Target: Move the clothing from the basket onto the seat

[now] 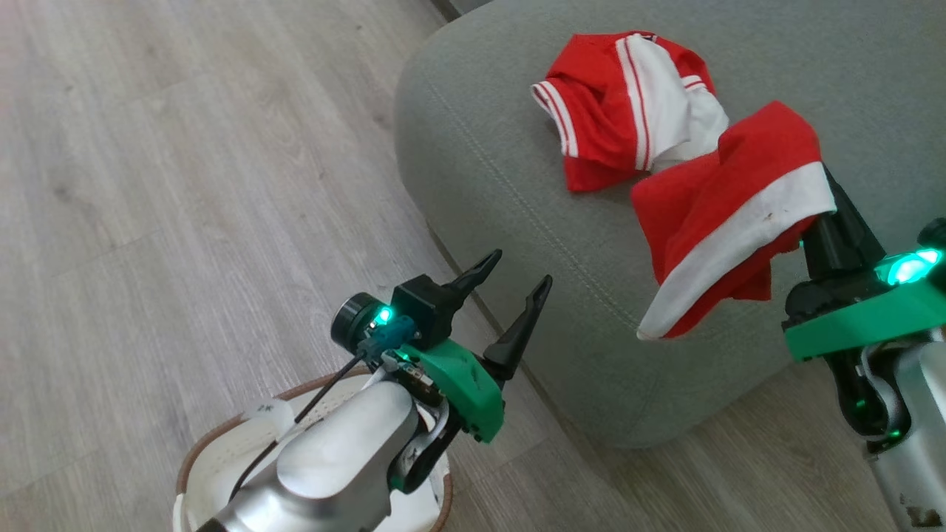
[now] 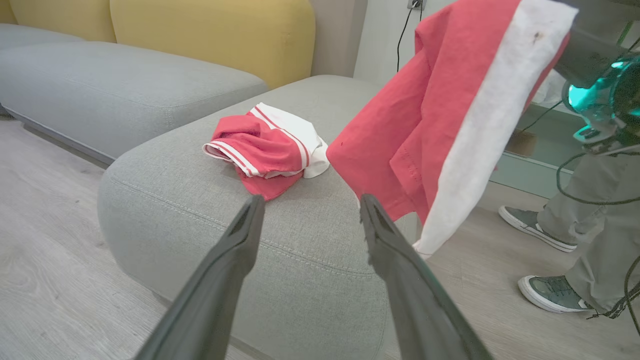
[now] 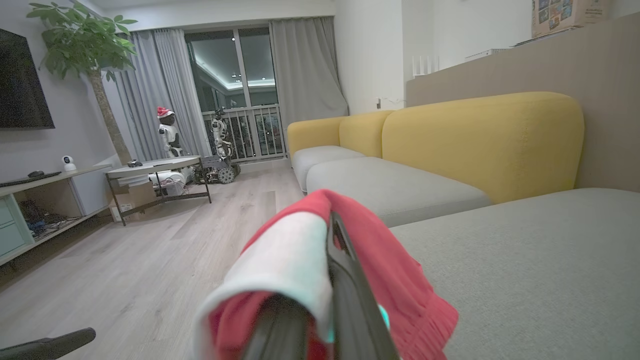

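Observation:
One piece of red clothing [image 1: 628, 111] with white stripes lies crumpled on the grey-green seat [image 1: 502, 185]. A second red garment [image 1: 728, 210] with a white band hangs above the seat's near edge, and my right gripper [image 1: 831, 210] is shut on it. The cloth drapes over its fingers [image 3: 345, 285]. My left gripper [image 1: 521, 268] hovers open with nothing in it above the floor between the basket [image 1: 194, 458] and the seat. My left forearm covers much of the basket, and what shows of its white inside holds no cloth.
Wooden floor [image 1: 185, 185] lies left of the seat. A person's feet in grey shoes [image 2: 547, 292] stand on the floor beyond the seat's corner. Yellow sofa backs [image 3: 480, 140] and more grey cushions [image 2: 125, 95] run behind the seat. A low table [image 3: 155, 172] stands far off.

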Available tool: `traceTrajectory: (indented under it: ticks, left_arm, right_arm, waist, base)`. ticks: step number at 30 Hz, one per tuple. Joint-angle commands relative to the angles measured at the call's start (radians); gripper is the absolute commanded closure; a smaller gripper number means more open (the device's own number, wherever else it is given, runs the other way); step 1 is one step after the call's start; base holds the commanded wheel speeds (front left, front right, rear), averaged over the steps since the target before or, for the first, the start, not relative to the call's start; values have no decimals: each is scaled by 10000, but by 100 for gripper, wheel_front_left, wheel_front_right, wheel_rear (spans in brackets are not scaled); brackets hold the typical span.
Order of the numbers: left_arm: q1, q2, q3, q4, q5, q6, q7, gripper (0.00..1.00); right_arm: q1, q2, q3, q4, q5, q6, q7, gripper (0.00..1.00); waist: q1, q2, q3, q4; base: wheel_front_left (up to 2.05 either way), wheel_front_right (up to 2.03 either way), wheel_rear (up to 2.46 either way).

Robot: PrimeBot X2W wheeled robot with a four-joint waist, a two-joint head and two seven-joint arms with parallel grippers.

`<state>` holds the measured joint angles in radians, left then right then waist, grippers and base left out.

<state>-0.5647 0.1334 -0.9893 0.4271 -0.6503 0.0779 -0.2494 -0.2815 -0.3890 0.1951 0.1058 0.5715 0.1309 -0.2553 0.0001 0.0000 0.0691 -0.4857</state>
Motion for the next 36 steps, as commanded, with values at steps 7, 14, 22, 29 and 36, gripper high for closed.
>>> traceTrajectory:
  ticks: [7,14,22,29,36]
  left_arm:
    - [-320,-60,580,-237,317,-121,-122,0]
    - [-638,-186,556,-94,536,-212,-123,0]
    - [-1236,-357,424,125,734,-200,1,0]
    - [-2050,-542,183,209,1080,-65,273,0]
    - [-2817,-717,-139,289,1377,46,435,0]
  right_arm:
    - [-269,-341,-110,-369,-34,-2,-65,100]
    - [-1283,-659,-346,25,321,-2,-65,100]
    - [-3297,-1435,29,1587,1292,-2,-65,100]
    - [-5343,-2231,410,3208,2082,-2,-65,100]
    - [-6822,-3048,472,4355,2696,-2,-65,100]
  waist:
    - [-1,0,183,-288]
    - [-1,0,657,-104]
    - [-1,0,1660,388]
    - [-1,0,2848,905]
    - [-1,0,3951,1355]
  base:
    - [0,0,0]
    - [0,0,0]
    - [0,0,0]
    - [0,0,0]
    - [0,0,0]
